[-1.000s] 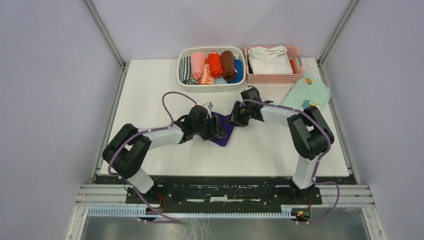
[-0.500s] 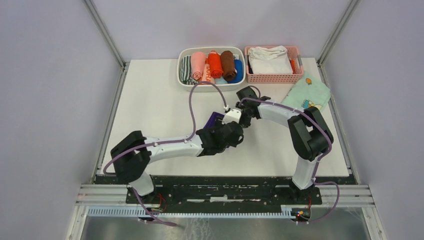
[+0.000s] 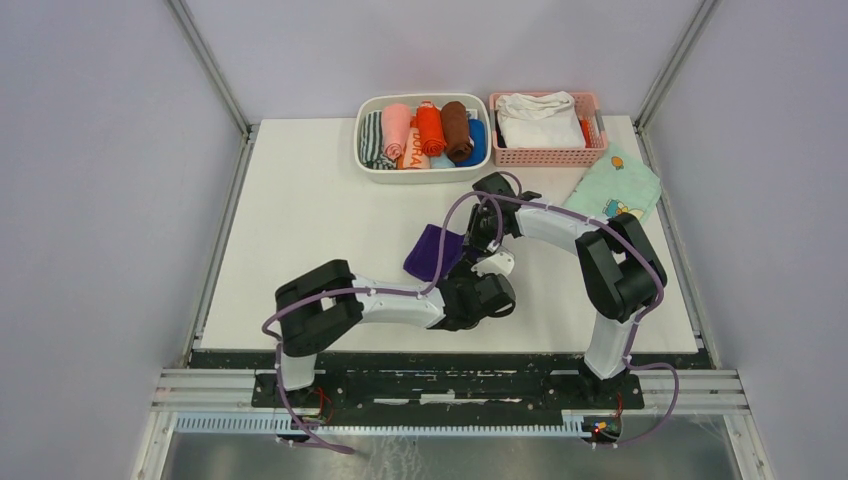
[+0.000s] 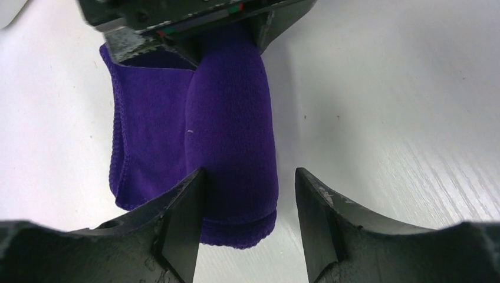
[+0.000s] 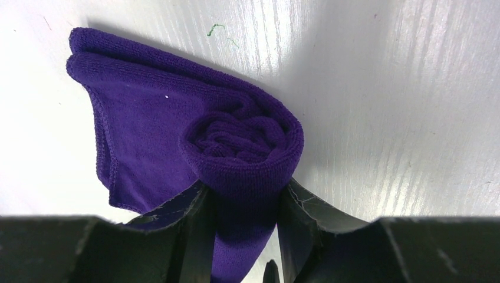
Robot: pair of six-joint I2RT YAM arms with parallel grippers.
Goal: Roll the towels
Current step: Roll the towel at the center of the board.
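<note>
Found the purple towel (image 3: 433, 250) part-rolled at the middle of the desk (image 3: 300, 220), far end gripped in the jaws of the right gripper (image 5: 244, 188), flap loose beside it. Noted the left gripper (image 4: 249, 177) swung round from the towel's left flank to its near end, jaws open astride the roll. Judged set for a two-ended hold to finish rolling.

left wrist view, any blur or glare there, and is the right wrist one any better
Left wrist view: purple towel sharp, table washed bright at right, soft shadow beside the roll. Right wrist view: roll end crisp, right gripper a near-black silhouette, glare streaks on the table's grain.
</note>
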